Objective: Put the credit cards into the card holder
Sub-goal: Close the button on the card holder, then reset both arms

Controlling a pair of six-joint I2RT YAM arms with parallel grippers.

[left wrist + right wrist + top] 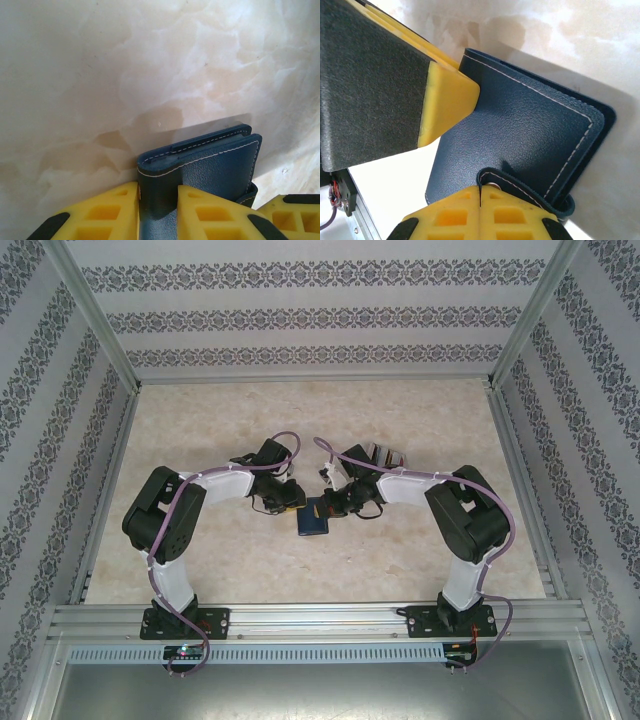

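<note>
Gripping the closed navy card holder (pixel 312 521) with the left jaws, set narrow and pinching its folded spine from both faces. Sitting just toward 6 o'clock from the middle of the marble-patterned desk (pixel 200 420), between the two arms; not showing clearly whether resting on the surface or raised off it. Reaching in from 10 o'clock of the card holder with the left arm (pixel 165 520) and from 2 o'clock with the right arm (pixel 470 525).

In the left wrist view, running out toward 1 o'clock from between the yellow fingers (pixel 112 212), with white stitching (pixel 200 162) edging the leather (pixel 215 170).

In the right wrist view, closing the right jaws fully, tip against tip, at 6 o'clock, right at the looped snap tab (pixel 520 187); not showing whether pinching that tab or merely touching it. Pressing a grey-padded yellow left finger (pixel 445 100) onto the pebbled blue cover (pixel 520 125) from 10 o'clock.
</note>
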